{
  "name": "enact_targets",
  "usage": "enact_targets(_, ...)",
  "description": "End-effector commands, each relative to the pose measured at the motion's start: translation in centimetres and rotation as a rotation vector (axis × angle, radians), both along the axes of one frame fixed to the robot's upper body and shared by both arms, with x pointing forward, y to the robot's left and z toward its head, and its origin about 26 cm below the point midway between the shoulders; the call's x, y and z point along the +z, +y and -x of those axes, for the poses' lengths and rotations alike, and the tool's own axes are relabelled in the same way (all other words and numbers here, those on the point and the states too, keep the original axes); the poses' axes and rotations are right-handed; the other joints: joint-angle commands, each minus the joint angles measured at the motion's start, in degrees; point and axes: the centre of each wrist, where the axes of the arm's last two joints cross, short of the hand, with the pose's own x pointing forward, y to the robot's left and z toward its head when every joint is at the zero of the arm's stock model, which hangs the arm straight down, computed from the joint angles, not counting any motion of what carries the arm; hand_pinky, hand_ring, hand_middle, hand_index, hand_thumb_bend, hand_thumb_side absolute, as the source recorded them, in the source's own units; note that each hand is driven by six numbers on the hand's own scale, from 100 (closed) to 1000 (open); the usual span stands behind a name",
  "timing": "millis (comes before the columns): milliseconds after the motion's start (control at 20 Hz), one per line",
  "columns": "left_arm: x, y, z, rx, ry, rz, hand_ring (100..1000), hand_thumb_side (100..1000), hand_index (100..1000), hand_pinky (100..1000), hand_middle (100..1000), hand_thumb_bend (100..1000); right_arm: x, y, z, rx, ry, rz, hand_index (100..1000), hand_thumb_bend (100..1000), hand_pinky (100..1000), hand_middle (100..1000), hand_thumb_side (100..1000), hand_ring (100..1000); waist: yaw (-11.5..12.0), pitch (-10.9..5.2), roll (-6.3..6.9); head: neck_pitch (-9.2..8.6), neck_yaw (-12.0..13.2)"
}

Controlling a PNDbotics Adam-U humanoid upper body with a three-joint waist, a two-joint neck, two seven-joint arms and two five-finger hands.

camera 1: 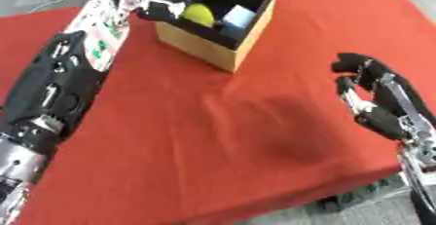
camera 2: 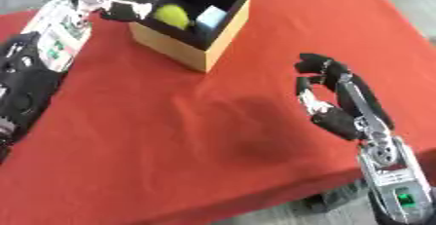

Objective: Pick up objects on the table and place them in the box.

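**Colleague:** What do you have on the left side?

**Me:** My left arm comes in from the lower left and runs up along the red cloth-covered table [camera 1: 213, 136]. The left hand [camera 1: 157, 2] is at the near-left rim of the open tan cardboard box with a dark inside [camera 1: 204, 48]. Its fingers are curled at the rim, right beside a round yellow-green ball [camera 1: 198, 14]. I cannot tell whether they are pinching the ball or only lying next to it.

**Colleague:** And where does the ball sit?

**Me:** Inside the box, toward its left wall. Just to the right of it, also inside, is a pale blue block [camera 1: 239, 17] leaning against the box's near-right wall. The box itself stands on the cloth near the far edge, turned so one corner points toward me.

**Colleague:** Anything in the middle?

**Me:** Only red cloth, with a few soft folds and a faint shadow.

**Colleague:** The right side?

**Me:** My right hand [camera 2: 336, 104] hangs over the right part of the table, well apart from the box. Its fingers are bent in a relaxed hook with a gap to the thumb, and nothing is in it.
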Motion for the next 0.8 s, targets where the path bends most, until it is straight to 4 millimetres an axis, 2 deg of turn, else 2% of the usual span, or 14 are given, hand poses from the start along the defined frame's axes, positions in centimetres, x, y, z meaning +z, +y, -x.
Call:
enact_targets(50,1.4,0.3,0.1,0.006,-0.062,0.028,689,477,852,653,790,634,0.6,0.0,0.0,0.008,-0.021,-0.001,864,100,731,729,510,801,0.05,-1.03,-0.34,0.26,-0.1)
enact_targets(150,2.1,0.6,0.4,-0.004,-0.089,0.081,676,456,841,643,775,602,0.6,-0.1,0.0,0.004,-0.019,-0.002,863,100,731,729,512,801,0.32,-1.12,-0.4,0.26,-0.35)
enact_targets(200,2.7,0.8,0.7,-0.018,-0.102,0.109,667,394,828,638,754,496,0.5,-0.2,0.0,0.001,-0.018,-0.003,864,100,731,729,513,801,0.56,-1.19,-0.44,0.26,-0.53)
enact_targets(350,4.8,1.8,2.3,-0.085,-0.129,0.192,647,327,803,631,706,323,0.3,-0.4,0.1,-0.009,-0.013,-0.004,863,100,731,729,516,801,1.57,-1.47,-0.55,0.26,-1.21)
enact_targets(400,5.5,2.2,3.1,-0.106,-0.139,0.219,646,323,800,631,703,315,0.3,-0.4,0.1,-0.012,-0.012,-0.004,863,100,731,729,516,801,1.86,-1.55,-0.57,0.26,-1.39)
enact_targets(450,6.0,2.8,3.9,-0.124,-0.145,0.246,644,323,783,628,690,256,0.3,-0.4,0.2,-0.015,-0.011,-0.005,863,100,731,729,519,801,2.25,-1.64,-0.62,0.26,-1.69)
enact_targets(650,6.8,6.1,8.0,-0.232,-0.096,0.432,632,363,760,616,674,189,0.1,-0.7,0.3,-0.029,-0.006,-0.007,863,100,731,729,520,801,4.05,-1.96,-0.9,0.26,-2.3)
enact_targets(800,5.7,8.7,11.2,-0.29,-0.067,0.572,618,423,735,603,646,156,0.0,-0.8,0.3,-0.036,-0.007,-0.014,863,100,731,728,522,801,5.56,-1.97,-1.17,0.26,-2.38)
